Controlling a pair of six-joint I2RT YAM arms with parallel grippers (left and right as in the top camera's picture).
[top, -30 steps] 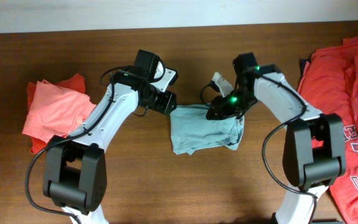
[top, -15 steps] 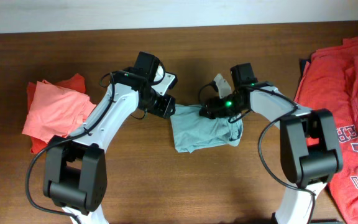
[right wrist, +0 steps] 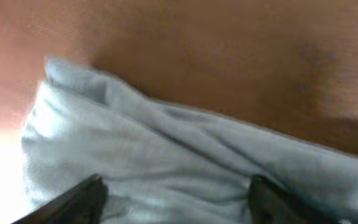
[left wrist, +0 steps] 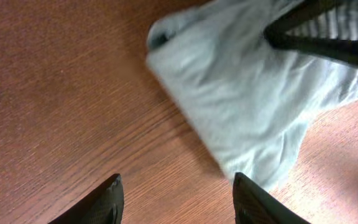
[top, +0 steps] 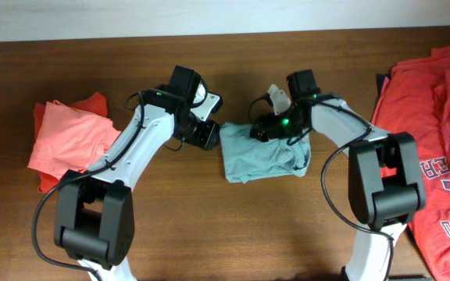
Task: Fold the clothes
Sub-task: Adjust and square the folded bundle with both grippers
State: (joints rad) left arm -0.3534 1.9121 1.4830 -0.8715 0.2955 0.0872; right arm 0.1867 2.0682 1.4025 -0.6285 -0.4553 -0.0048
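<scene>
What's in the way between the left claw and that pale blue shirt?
Nothing visible. Only bare wooden table lies between the open left claw and the near edge of the pale blue shirt.

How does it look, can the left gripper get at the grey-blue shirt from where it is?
Probably yes. The left gripper stands open over the table right beside the grey-blue shirt, with nothing between them. The right gripper is over the shirt's far side, so take the near edge.
</scene>
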